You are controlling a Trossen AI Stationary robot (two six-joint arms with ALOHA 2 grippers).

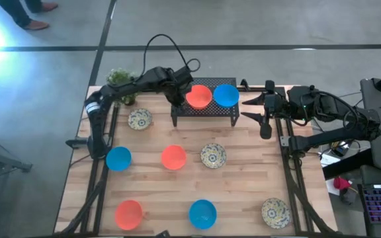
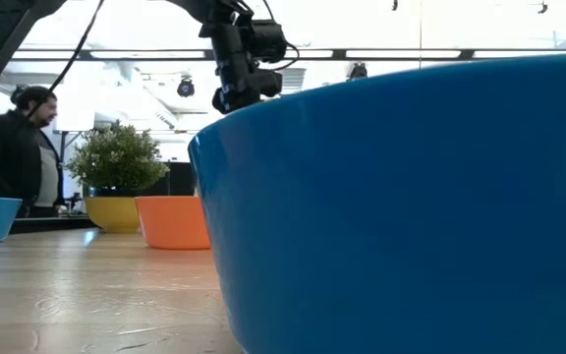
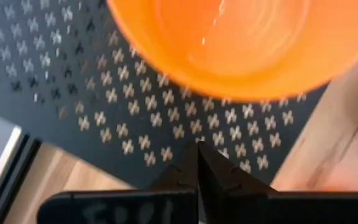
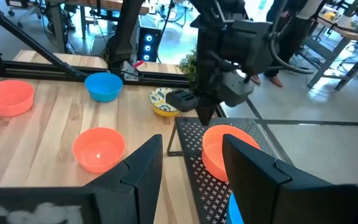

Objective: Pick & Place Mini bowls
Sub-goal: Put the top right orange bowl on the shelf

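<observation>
Two bowls stand on the black mesh rack (image 1: 204, 110): an orange-red one (image 1: 198, 96) and a blue one (image 1: 226, 95). My left gripper (image 3: 199, 163) is shut and points down over the rack's left part, just beside the orange-red bowl (image 3: 229, 43) and apart from it. My right gripper (image 4: 194, 168) is open and waits off the rack's right end (image 1: 250, 108). On the table stand two orange-red bowls (image 1: 173, 157) (image 1: 129, 214), two blue bowls (image 1: 118, 158) (image 1: 202, 213) and three cream patterned bowls (image 1: 139, 119) (image 1: 213, 155) (image 1: 276, 213).
A small green plant (image 1: 120, 79) in a dark pot stands at the table's far left corner. In the low view a blue bowl (image 2: 411, 197) fills most of the picture. A person (image 2: 18, 147) sits beyond the table. Bare wood lies between the bowls.
</observation>
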